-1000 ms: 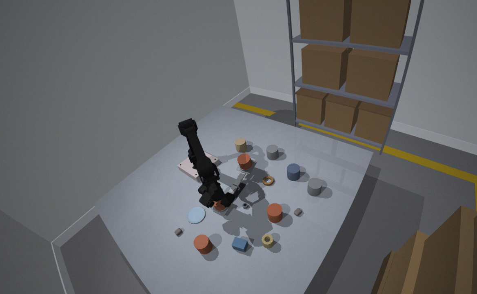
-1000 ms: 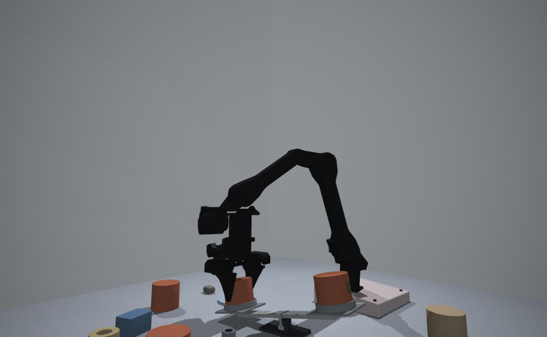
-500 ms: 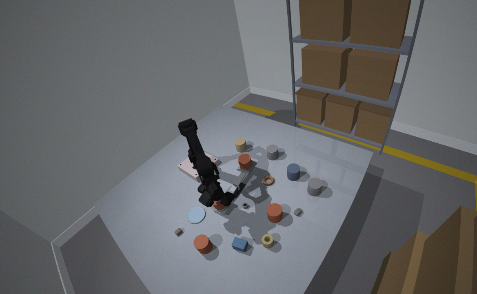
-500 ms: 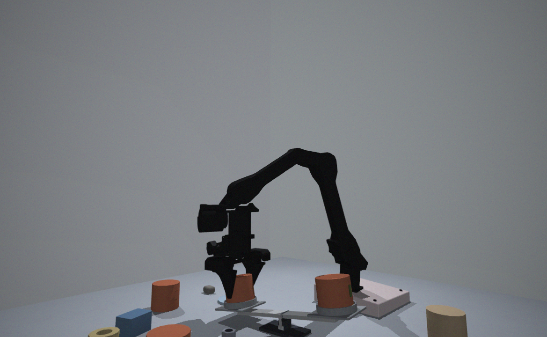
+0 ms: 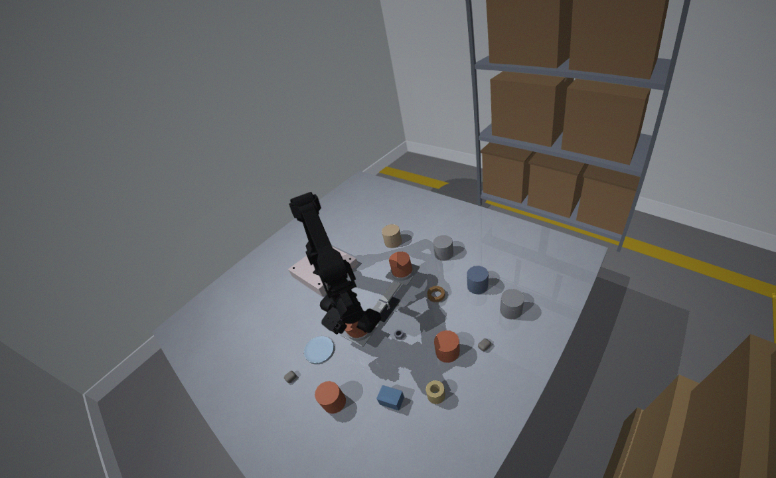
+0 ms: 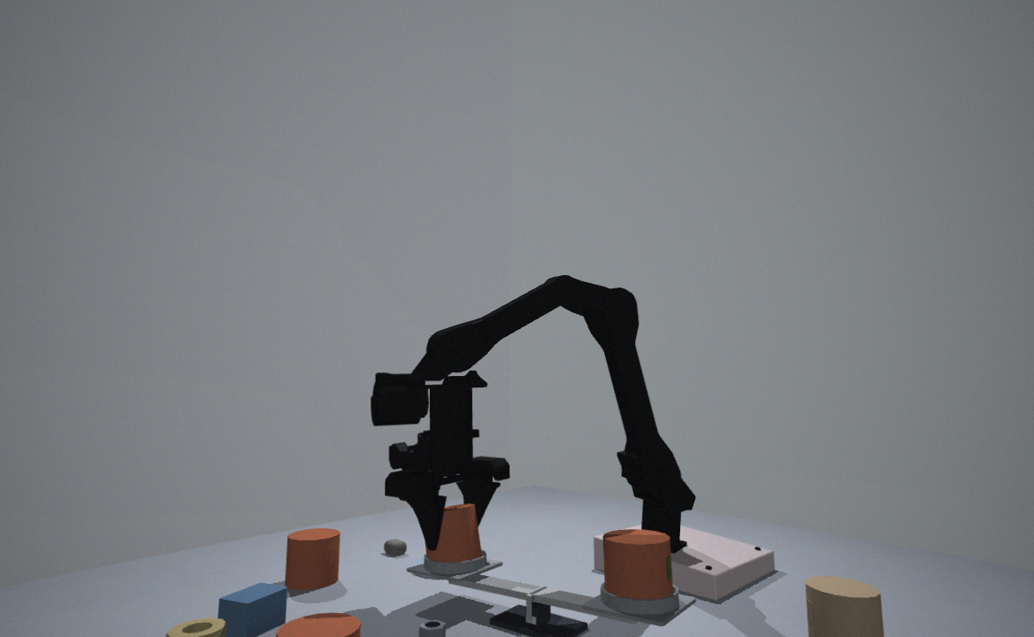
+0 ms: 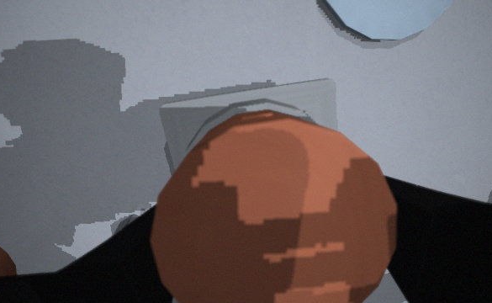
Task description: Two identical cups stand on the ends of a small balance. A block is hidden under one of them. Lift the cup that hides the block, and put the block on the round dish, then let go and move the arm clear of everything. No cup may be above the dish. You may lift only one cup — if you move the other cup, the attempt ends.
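Exterior view shows the black parallel-jaw gripper (image 6: 452, 518) clamped on the orange tapered cup (image 6: 455, 535) that stands on the far grey pan of the small grey balance beam (image 6: 504, 587), a finger on each side of the cup. The second orange cup (image 6: 637, 564) stands untouched on the balance's other pan, which sits lower. The pale blue round dish (image 5: 319, 349) lies on the grey bench (image 5: 247, 332) just beyond the gripped end of the balance, away from the second cup. A blue block shows; the cups hide whatever is under them. I judge the step in hand to be the grasp before lifting 1 cup. Next calls for a straight rise, then setting the cup down well apart from the dish and the second cup.
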Controlling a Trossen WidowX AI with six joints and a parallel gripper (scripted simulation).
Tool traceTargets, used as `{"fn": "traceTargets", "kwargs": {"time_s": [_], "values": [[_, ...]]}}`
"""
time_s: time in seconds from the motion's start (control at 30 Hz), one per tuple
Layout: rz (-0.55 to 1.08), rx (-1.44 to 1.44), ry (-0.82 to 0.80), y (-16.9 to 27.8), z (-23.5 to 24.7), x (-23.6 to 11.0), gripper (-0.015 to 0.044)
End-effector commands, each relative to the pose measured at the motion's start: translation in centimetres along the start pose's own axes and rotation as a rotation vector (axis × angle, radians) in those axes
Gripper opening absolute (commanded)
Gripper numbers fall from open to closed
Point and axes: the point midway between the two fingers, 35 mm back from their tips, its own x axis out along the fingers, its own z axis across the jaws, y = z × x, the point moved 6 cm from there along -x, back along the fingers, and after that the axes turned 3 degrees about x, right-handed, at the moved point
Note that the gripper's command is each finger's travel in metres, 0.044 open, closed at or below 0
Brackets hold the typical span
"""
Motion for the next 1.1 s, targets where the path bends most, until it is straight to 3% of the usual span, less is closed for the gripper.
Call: {"fn": "traceTargets", "kwargs": {"time_s": [0.0, 1.07], "values": [[-0.013, -0.001, -0.018, -0.2, 0.3, -1.1, 0.0000], [-0.013, -0.001, -0.018, -0.2, 0.3, -5.2, 0.0000]]}}
